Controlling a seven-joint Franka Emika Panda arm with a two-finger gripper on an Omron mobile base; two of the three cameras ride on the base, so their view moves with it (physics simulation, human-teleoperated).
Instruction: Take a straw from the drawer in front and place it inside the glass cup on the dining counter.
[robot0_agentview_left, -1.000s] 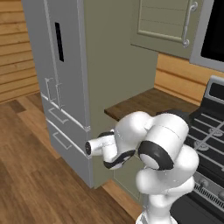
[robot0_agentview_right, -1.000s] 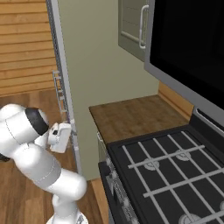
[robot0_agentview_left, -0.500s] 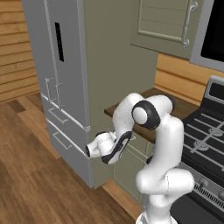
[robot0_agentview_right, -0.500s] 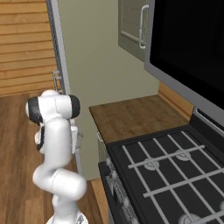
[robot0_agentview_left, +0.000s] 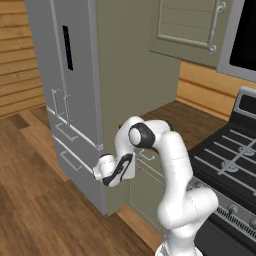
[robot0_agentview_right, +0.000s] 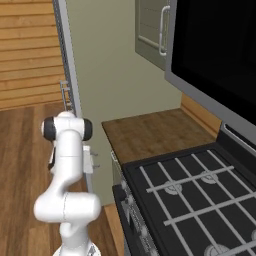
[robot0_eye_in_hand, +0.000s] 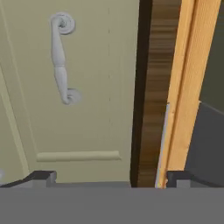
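The sage-green drawer (robot0_eye_in_hand: 83, 113) is shut, and its small silver bar handle (robot0_eye_in_hand: 60, 59) lies up and left in the hand view. My gripper (robot0_eye_in_hand: 110, 178) faces the drawer front from close by, open, with nothing between its fingertips (robot0_eye_in_hand: 41, 176). In the left base view the gripper (robot0_agentview_left: 120, 172) hangs low beside the drawer (robot0_agentview_left: 150, 161), under the small wood top. From the right base it (robot0_agentview_right: 88, 159) shows just past the upright arm. The straw is hidden. The glass cup and the dining counter are out of view.
A tall grey fridge (robot0_agentview_left: 65, 90) stands left of the cabinet. A black stove (robot0_agentview_left: 225, 155) is on the right, beside the small wood counter (robot0_agentview_right: 150, 132), and a dark microwave (robot0_agentview_right: 220, 50) hangs above. Wood floor (robot0_agentview_left: 30, 200) lies open to the left.
The arm has swung up from a folded crouch to stand upright. The hand stays low at the cabinet front, jaws as wide as before.
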